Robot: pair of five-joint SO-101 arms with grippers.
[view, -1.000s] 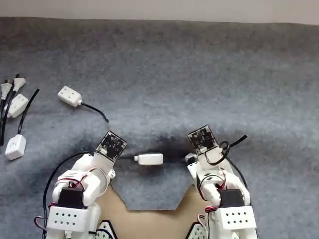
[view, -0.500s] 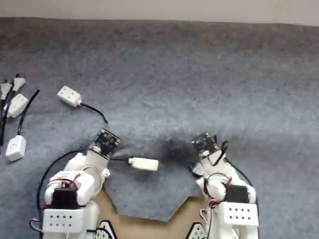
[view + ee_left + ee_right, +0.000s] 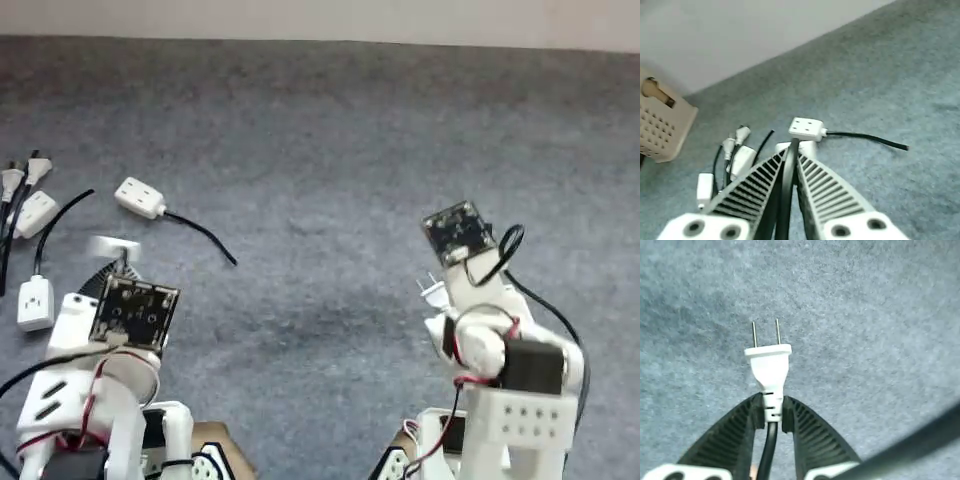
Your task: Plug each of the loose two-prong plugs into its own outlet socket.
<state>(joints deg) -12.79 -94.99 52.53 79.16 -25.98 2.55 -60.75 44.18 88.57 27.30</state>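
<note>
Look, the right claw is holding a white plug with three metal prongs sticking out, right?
Not quite. The right claw is holding a white plug, but it has two metal prongs sticking out, not three. The right wrist view shows them side by side, pointing away from the claw.

Left arm (image 3: 75, 330): raised, wrist pitched forward. Left gripper (image 3: 791, 156): fingers clamped together on a black cord (image 3: 785, 200). Right arm (image 3: 480, 340): upright, elbow folded. Right gripper (image 3: 772, 402): closed around a two-prong plug (image 3: 768, 365), prongs pointing away beyond its tips.
</note>
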